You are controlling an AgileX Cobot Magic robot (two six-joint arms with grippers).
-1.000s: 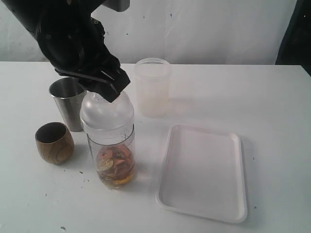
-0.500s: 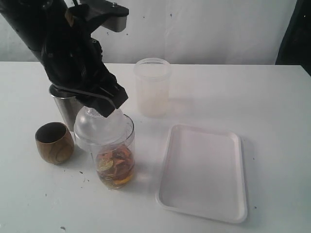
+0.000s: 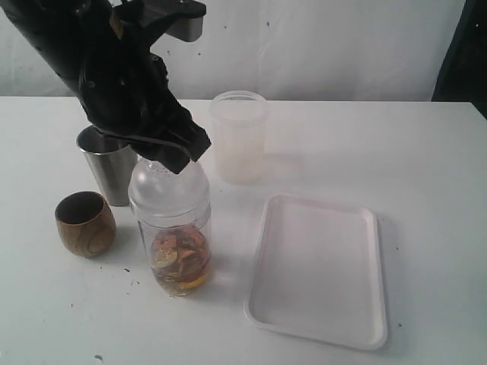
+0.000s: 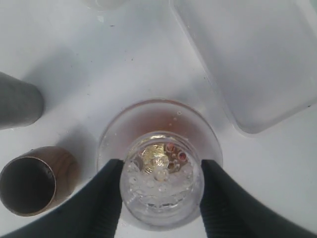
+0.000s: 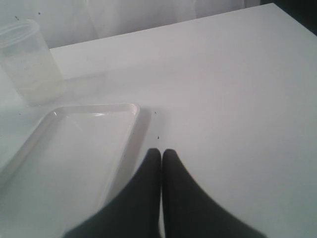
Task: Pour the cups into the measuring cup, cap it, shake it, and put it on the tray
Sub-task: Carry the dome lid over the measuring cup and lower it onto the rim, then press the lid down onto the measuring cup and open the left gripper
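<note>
The left arm (image 3: 91, 61) slants down with its wrist bent, so the left gripper (image 3: 173, 152) points steeply downward. Its jaws stand partly apart, one black finger (image 4: 106, 198) pressed to each side of a domed clear cap (image 4: 161, 186) between them. The right gripper (image 5: 161, 154) has its jaws pressed together, low over the surface (image 5: 237, 99).

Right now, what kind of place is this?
Probably a robot test bench: a white table, a plain white wall, and the left gripper holding a domed cap on the measuring cup.
</note>
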